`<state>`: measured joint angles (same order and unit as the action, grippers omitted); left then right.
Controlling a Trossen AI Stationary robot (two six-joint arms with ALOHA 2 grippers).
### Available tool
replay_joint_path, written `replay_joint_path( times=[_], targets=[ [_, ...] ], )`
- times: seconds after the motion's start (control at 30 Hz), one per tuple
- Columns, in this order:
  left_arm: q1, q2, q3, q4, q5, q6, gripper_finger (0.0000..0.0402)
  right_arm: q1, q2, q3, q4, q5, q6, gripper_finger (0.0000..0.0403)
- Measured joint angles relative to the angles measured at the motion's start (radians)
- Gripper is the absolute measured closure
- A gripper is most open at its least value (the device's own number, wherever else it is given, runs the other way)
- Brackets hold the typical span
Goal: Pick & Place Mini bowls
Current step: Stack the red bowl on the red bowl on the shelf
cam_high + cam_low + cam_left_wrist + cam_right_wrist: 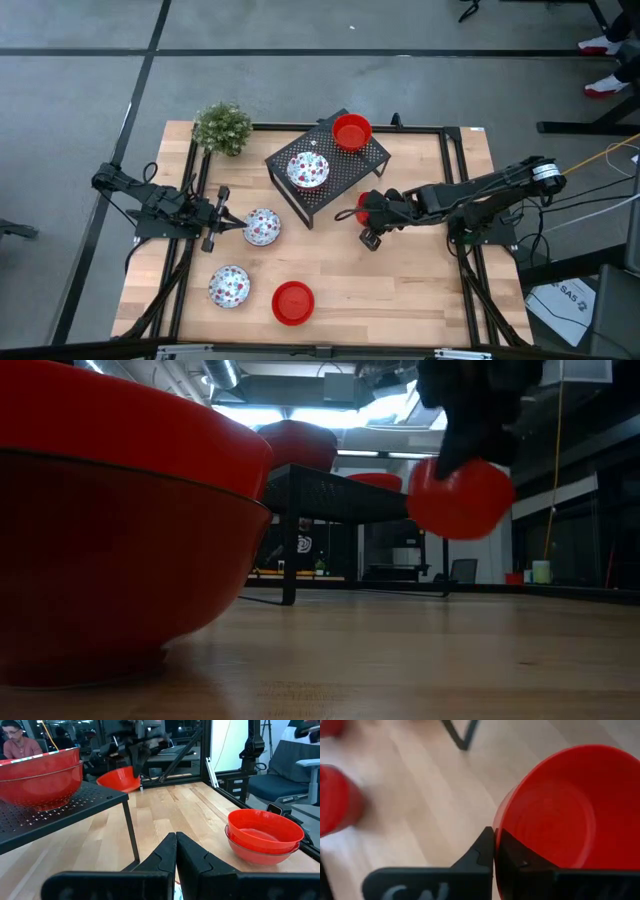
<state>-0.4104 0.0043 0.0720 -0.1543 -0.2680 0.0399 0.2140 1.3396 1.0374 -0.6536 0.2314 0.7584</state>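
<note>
Jaws first: left gripper [232, 222] is shut on nothing, parked just beside a speckled bowl [262, 227] on the bench [400, 290]. Right gripper [366, 212] has its jaws pinched on the rim of a red bowl [362, 204], lifted clear of the bench beside the rack [345, 170]. These look light, stiff and glossy, so probably slippery; a rim pinch seems the way to go

Wooden table [400, 290] bears rack [335, 180], plant [222, 127], bowls [292, 302].
</note>
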Motion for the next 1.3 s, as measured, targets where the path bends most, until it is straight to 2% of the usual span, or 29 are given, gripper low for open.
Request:
replay_joint_path(
  times=[0.43,0.6,0.73,0.97,1.3],
  targets=[
    [0.000,0.000,0.000,0.000,0.000,0.000,0.0398,0.012,0.000,0.186,0.005,0.005,-0.184,0.0397],
    [0.000,0.000,0.000,0.000,0.000,0.000,0.0398,0.004,0.000,0.255,0.006,0.058,-0.298,0.0397],
    [0.000,0.000,0.000,0.000,0.000,0.000,0.0398,-0.018,0.000,0.308,0.006,0.097,-0.398,0.0395],
    [0.000,0.000,0.000,0.000,0.000,0.000,0.0398,-0.073,0.000,0.369,0.045,0.101,-0.537,0.0391],
    [0.000,0.000,0.000,0.000,0.000,0.000,0.0398,-0.180,0.000,0.376,0.184,0.099,-0.720,0.0389]
  ],
)
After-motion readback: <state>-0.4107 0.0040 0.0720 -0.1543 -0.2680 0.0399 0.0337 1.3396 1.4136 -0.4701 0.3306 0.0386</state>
